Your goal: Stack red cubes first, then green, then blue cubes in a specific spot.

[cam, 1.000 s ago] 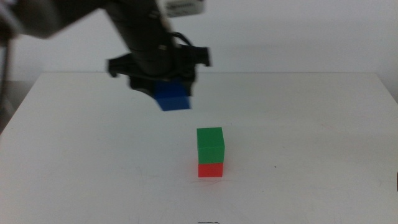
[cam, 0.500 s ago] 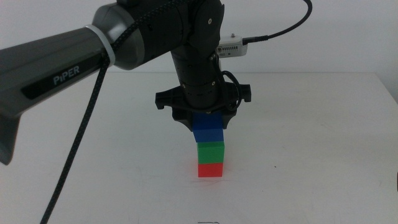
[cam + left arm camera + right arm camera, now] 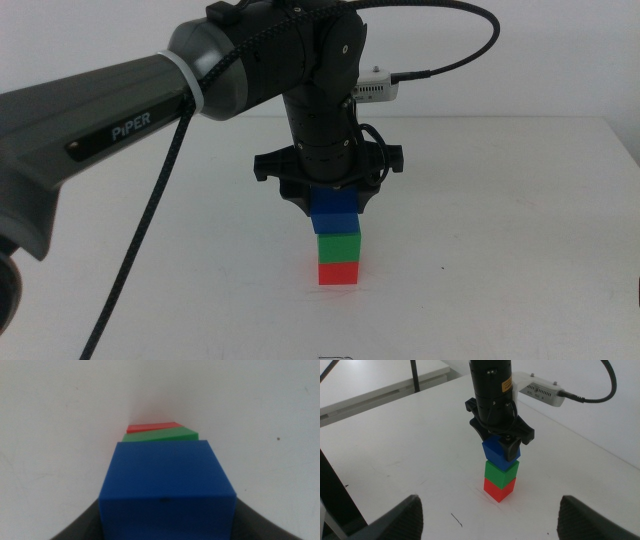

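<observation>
Blue cube [image 3: 334, 212] sits on top of green cube [image 3: 338, 245], which rests on red cube [image 3: 338, 272]; three-high column near the middle of the white table [image 3: 520, 220]. All three plain, matte, same size. Left gripper [image 3: 332, 205] comes straight down over the column, jaws pinching the blue cube's sides.

Left wrist view: blue cube [image 3: 167, 485] fills the frame between the jaws, with green [image 3: 160, 436] and red [image 3: 152, 427] showing only as slivers past its far edge, red skewed against green. Right wrist view shows the whole stack from the side: blue [image 3: 500, 453], green [image 3: 501, 472], red [image 3: 499, 488], blue turned a little off the green.

Right gripper [image 3: 487, 512] hangs well back from the stack, jaws spread wide. Bare tabletop on every side of the column; table edges far off.
</observation>
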Robot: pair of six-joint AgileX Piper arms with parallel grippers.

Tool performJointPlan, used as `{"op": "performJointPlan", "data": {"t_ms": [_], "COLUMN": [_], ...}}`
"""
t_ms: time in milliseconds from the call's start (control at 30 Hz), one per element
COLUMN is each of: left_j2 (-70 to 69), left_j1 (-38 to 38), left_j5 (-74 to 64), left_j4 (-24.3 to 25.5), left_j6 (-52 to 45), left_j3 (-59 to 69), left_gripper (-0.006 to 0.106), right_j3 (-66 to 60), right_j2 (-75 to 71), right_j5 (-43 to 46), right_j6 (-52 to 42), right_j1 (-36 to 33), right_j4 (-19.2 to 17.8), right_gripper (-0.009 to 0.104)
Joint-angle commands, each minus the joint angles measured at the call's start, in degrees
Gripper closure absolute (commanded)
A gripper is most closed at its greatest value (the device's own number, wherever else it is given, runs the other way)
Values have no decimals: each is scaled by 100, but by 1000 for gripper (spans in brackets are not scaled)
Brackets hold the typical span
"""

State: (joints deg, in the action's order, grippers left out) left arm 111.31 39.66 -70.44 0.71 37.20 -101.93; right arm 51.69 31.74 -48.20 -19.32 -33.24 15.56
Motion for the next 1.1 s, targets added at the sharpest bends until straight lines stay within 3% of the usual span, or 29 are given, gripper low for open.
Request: {"op": "performJointPlan", "data": {"t_ms": [0, 467, 633, 667, 700, 733, 933, 1067], "left_j2": [-336, -146, -146, -146, -146, -146, -155, -284], "left_j1": [19, 19, 19, 19, 19, 19, 19, 19], "left_j5": [168, 246, 259, 349, 389, 391, 357, 321], "left_j4": [4, -71, -71, -71, -71, -71, -71, 28], "left_j6": [36, 36, -19, -19, -26, -26, -122, -182], "left_j3": [-189, -184, -184, -184, -184, -184, -190, -194], "left_gripper": [102, 102, 92, 83, 54, 37, 13, 9], "right_j3": [140, 140, 140, 140, 140, 140, 140, 140], "right_j2": [64, 64, 64, 64, 64, 64, 64, 64], "right_j5": [400, 400, 400, 400, 400, 400, 400, 400], "right_j6": [-58, -58, -58, -58, -58, -58, -58, -58], "right_j1": [50, 50, 50, 50, 50, 50, 50, 50], "right_j4": [12, 12, 12, 12, 12, 12, 12, 12], "right_gripper": [8, 8, 8, 8, 8, 8, 8, 8]}}
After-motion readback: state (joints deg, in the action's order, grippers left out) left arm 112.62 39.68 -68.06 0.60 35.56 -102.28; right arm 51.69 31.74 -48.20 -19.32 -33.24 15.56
